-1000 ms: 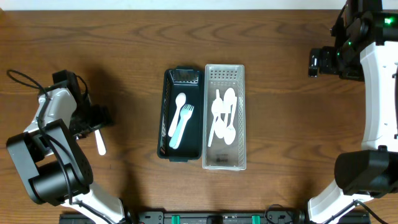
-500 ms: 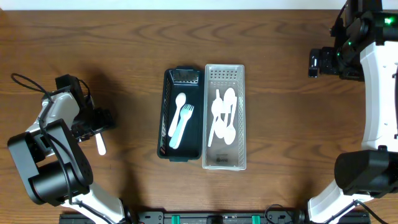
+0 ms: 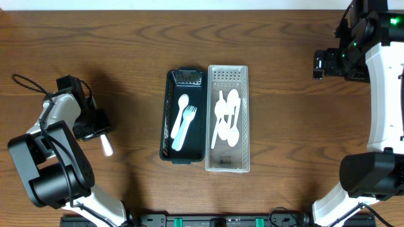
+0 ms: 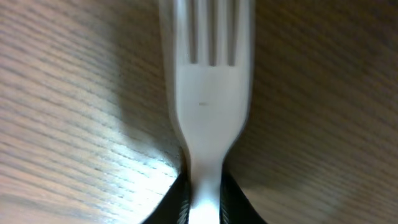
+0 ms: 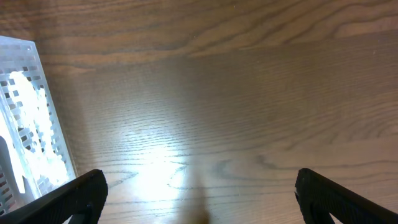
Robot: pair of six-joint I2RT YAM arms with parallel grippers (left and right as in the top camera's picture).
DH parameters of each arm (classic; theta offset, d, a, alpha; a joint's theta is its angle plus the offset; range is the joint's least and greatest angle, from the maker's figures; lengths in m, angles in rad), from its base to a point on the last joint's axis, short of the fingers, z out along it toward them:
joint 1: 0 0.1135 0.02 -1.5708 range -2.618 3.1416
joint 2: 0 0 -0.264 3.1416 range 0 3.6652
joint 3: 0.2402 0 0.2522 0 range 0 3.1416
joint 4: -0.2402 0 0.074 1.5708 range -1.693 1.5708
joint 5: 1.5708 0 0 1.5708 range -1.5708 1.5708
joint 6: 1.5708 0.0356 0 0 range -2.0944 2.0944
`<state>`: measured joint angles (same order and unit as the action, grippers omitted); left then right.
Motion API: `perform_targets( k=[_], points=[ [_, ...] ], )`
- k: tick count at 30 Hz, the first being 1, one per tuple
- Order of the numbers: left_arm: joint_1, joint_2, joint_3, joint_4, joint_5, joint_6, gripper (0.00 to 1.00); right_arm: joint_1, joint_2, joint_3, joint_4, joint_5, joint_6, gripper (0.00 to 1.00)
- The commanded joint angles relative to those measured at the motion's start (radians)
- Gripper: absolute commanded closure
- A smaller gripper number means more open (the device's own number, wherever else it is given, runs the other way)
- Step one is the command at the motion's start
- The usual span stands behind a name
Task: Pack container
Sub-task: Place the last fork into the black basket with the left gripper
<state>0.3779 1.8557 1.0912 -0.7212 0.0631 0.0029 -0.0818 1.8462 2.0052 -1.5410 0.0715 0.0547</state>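
— Gripping anything, the left gripper?
— Yes. It is clenched on the handle of a white fork. In the left wrist view its two dark fingers pinch the narrow stem from both sides, and the tines point away from them.
— Where is that fork?
— At the left side of the table, well apart from both containers. From overhead its free end sticks out of the claw toward the near side. Whether it touches the wood I cannot tell; a shadow lies beside it.
— And the containers?
— In the middle, side by side and touching. The dark tray on the left holds a white spoon and a blue fork, both lying lengthwise. The clear perforated basket on the right holds several white spoons, overlapping.
— What about the right gripper?
— It hangs over bare wood at the far right, well apart from the basket. It is released: the fingers sit spread wide at the lower corners of its own view, and the basket's edge shows at the left of that view.
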Motion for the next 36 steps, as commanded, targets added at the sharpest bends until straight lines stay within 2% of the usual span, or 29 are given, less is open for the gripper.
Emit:
perform_targets(
  k=[1,9,15,19,24,31,36],
  points=[
    [0.003,0.016,-0.021,0.002,-0.029,0.004,0.9,-0.005,0.006,-0.006,-0.001,0.007,-0.019,0.01],
    [0.003,0.011,-0.008,-0.012,-0.029,0.003,0.94,-0.005,0.006,-0.006,-0.001,0.007,-0.019,0.01],
    [-0.052,-0.046,0.153,-0.196,-0.024,-0.043,0.94,-0.005,0.006,-0.006,0.0,0.007,-0.019,0.01],
    [-0.175,-0.121,0.304,-0.335,-0.021,-0.048,0.94,-0.005,0.006,-0.006,0.0,0.007,-0.019,0.01],
    [-0.375,-0.217,0.43,-0.401,-0.021,-0.058,0.94,-0.005,0.006,-0.006,0.003,0.007,-0.019,0.01],
    [-0.634,-0.273,0.446,-0.396,-0.019,-0.121,0.94,-0.005,0.006,-0.006,0.008,0.007,-0.019,0.01],
    [-0.74,-0.227,0.428,-0.372,-0.018,-0.13,0.94,-0.005,0.006,-0.006,0.008,0.007,-0.019,0.01]
  ],
)
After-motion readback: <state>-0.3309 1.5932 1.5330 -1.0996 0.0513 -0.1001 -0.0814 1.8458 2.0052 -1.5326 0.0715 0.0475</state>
